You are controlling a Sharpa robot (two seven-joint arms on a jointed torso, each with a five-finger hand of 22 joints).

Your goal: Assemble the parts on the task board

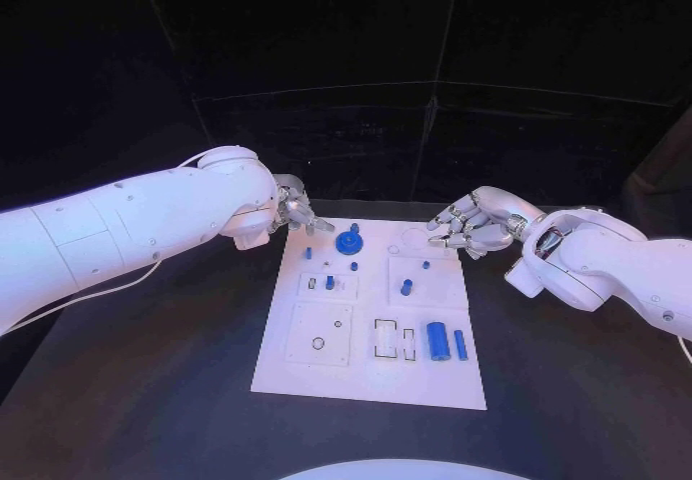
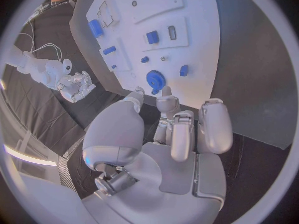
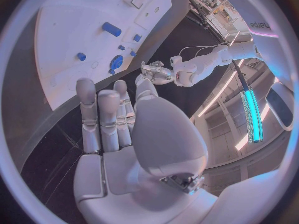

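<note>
Task board [image 1: 289, 375]: white plate, centre of the black table [image 1: 130, 400], long side running away from the robot. No writing legible on it.

Parts on board: blue gear [image 1: 349, 243] near the far edge; large blue cylinder [image 1: 436, 336] and slimmer blue rod [image 1: 460, 345] side by side in the near right area, beside two rectangular outlined slots; small blue block [image 1: 407, 288] on the raised square right of centre; small blue pegs [image 1: 329, 283] left of centre; a ring-shaped hole in the near left square.

Left hand [image 1: 296, 213]: at the board's far left corner, fingertips [image 2: 166, 91] just beside the gear, holding nothing, fingers apart.

Right hand [image 1: 473, 228]: above the far right corner, fingers loosely spread, empty.

Writing: partial lettering at the right wrist view's rim, unreadable.
</note>
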